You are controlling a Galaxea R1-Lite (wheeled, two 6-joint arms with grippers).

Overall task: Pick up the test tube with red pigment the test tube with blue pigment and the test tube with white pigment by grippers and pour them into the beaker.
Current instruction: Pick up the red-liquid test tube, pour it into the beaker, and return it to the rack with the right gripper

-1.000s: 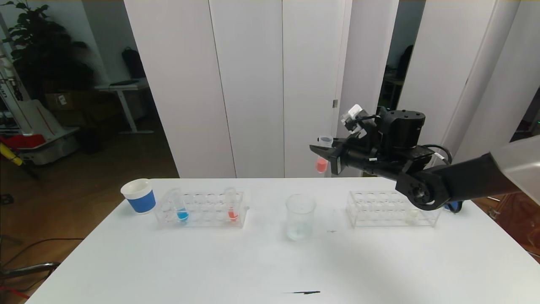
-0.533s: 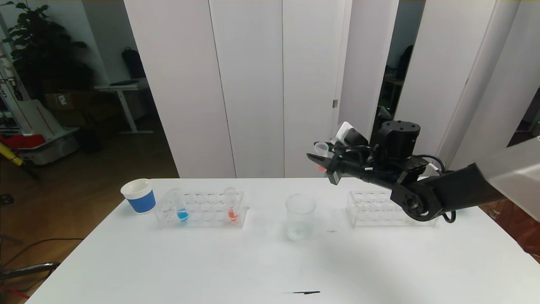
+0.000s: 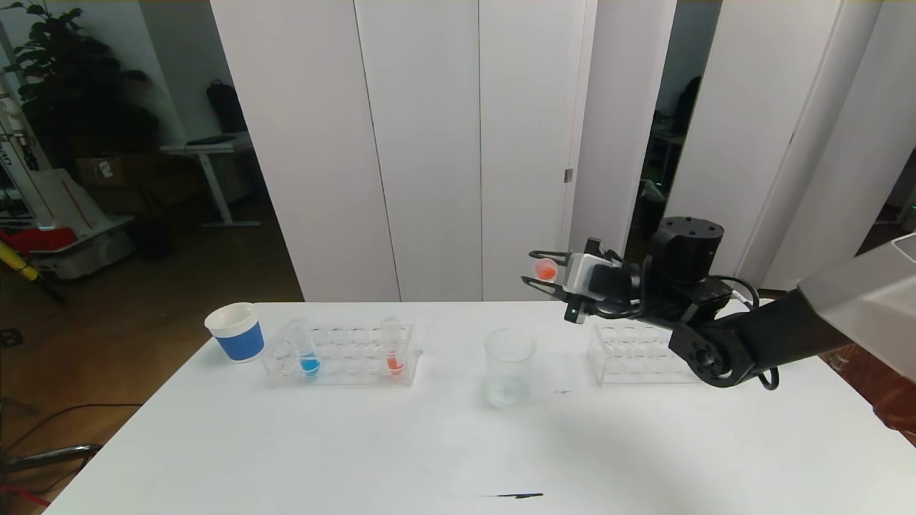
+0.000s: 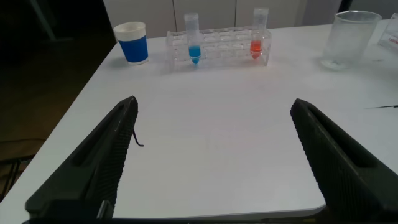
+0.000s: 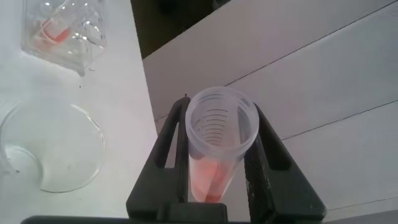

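My right gripper (image 3: pixel 535 269) hangs above the table, up and to the right of the beaker (image 3: pixel 509 367), and is shut on the test tube with red pigment (image 3: pixel 546 270). That tube (image 5: pixel 217 143) lies tipped over between the fingers, red liquid at its bottom, its open mouth facing the wrist camera. The beaker (image 5: pixel 93 134) shows below and to the side. The test tube with blue pigment (image 3: pixel 308 355) and another red tube (image 3: pixel 393 354) stand in the left rack (image 3: pixel 343 354). The test tube with white pigment is hidden behind my right arm. My left gripper (image 4: pixel 214 104) is open over bare table.
A blue-banded paper cup (image 3: pixel 235 331) stands left of the left rack. A second clear rack (image 3: pixel 630 354) sits at the right, partly behind my right arm. A thin black mark (image 3: pixel 515 495) lies near the table's front edge.
My right wrist has rolled, tipping the red tube from upright to lying over, and the gripper has sunk a little. The left gripper and the table's things have stayed put.
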